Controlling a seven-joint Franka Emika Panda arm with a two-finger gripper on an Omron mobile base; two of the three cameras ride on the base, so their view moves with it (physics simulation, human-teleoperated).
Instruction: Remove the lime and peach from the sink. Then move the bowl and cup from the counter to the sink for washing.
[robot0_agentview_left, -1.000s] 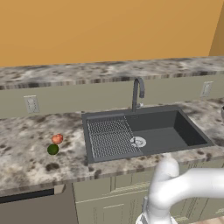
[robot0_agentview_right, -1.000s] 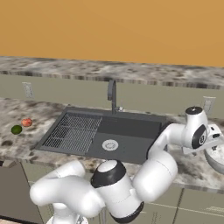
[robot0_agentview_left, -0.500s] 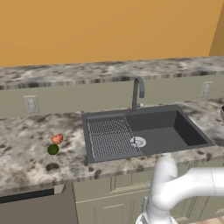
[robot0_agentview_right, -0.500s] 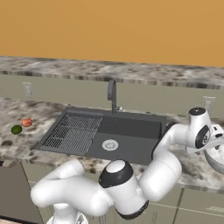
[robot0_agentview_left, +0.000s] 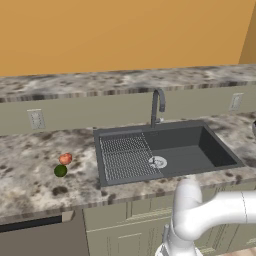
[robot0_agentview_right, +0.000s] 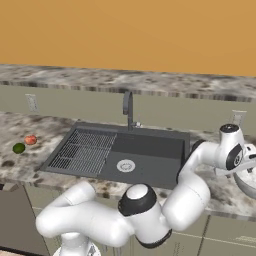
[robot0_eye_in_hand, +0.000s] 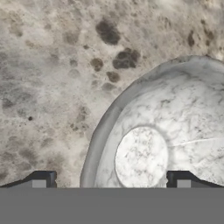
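Left base view, left of centre: one peach (robot0_agentview_left: 65, 159) and one lime (robot0_agentview_left: 60, 170) lie just beside each other on the speckled counter (robot0_agentview_left: 30, 165), left of the one sink (robot0_agentview_left: 165, 152), whose basin holds nothing but its drain (robot0_agentview_left: 157, 162). One faucet (robot0_agentview_left: 157, 105) rises at the sink's back edge, and one wall outlet (robot0_agentview_left: 36, 119) sits at the left.

In the hand view the gripper (robot0_eye_in_hand: 111, 180) hangs over the bowl (robot0_eye_in_hand: 175, 135), lower right of the frame, jaws spread wide with the near rim between the fingertips (robot0_eye_in_hand: 43, 179). In the right base view the bowl sits at the right edge, partly behind the arm. No writing is readable.
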